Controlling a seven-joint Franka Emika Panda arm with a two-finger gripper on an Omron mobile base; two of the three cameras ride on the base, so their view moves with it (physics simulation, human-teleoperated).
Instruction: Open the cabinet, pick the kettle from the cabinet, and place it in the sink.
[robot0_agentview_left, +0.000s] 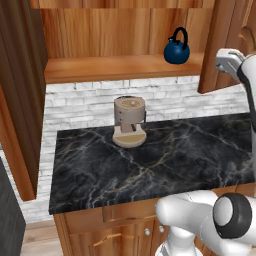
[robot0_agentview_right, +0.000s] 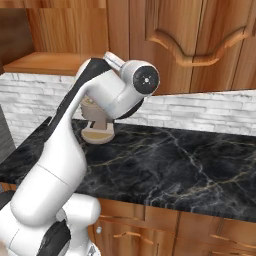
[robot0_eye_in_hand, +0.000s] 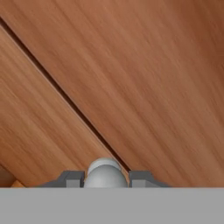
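Observation:
The cabinet (robot0_agentview_left: 120, 67) stands open, and its wooden shelf is bare except for the dark-blue kettle (robot0_agentview_left: 177, 47) with a black loop handle at the shelf's right end. The right door (robot0_agentview_left: 216, 45) is swung out toward me, and my white hand reaches its edge at the far right. In the hand view my gripper (robot0_eye_in_hand: 106, 178) is shut on the door's round silver knob (robot0_eye_in_hand: 105, 168), one fingertip (robot0_eye_in_hand: 72, 178) on each side, against reddish wood (robot0_eye_in_hand: 131, 65). The sink is out of view.
A tan cylindrical coffee machine (robot0_agentview_left: 129, 120) stands on the black marble counter (robot0_agentview_left: 165, 160) against the white brick wall. The left cabinet door (robot0_agentview_left: 17, 100) hangs open at the left. My arm (robot0_agentview_right: 100, 100) crosses in front of the coffee machine in the right base view.

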